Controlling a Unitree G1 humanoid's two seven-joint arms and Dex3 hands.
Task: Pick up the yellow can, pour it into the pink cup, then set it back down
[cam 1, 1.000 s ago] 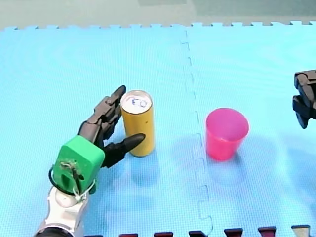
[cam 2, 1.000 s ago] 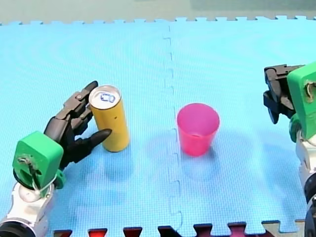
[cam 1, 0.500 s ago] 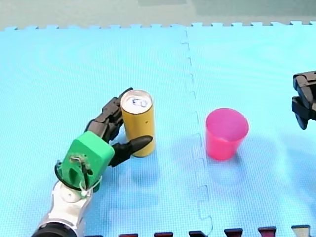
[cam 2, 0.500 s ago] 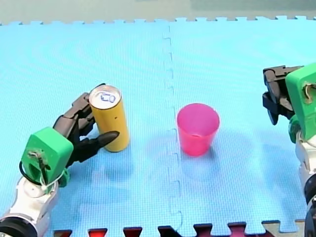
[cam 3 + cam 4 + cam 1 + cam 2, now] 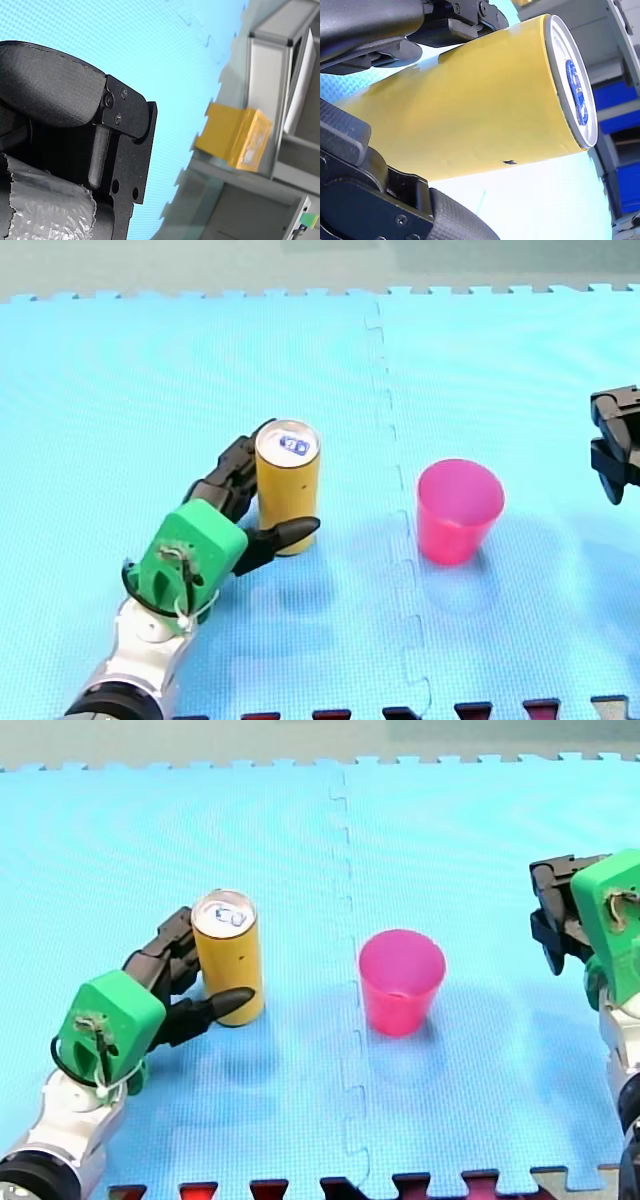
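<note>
The yellow can (image 5: 288, 495) stands upright left of the mat's middle, its silver top with a blue tab facing up. My left hand (image 5: 256, 508) is shut on it: fingers (image 5: 232, 476) wrap the far left side and the thumb (image 5: 290, 534) presses the near lower side. The second wrist view shows the same can (image 5: 485, 100) between black fingers. I cannot tell whether its base touches the mat. The pink cup (image 5: 458, 510) stands upright and apart to the can's right. My right hand (image 5: 558, 920) hangs at the right edge, beyond the cup, holding nothing.
The floor is a blue foam puzzle mat (image 5: 150, 380) with a seam (image 5: 390, 440) running between can and cup. Dark red and black tile teeth (image 5: 400, 1186) line its near edge. Past the mat's edge, the first wrist view shows a yellow box (image 5: 235, 136) and grey shelving (image 5: 272, 75).
My left hand has closed tighter round the can, and the arm has pushed forward and to the right. The can has shifted slightly right. The right hand and cup stay put.
</note>
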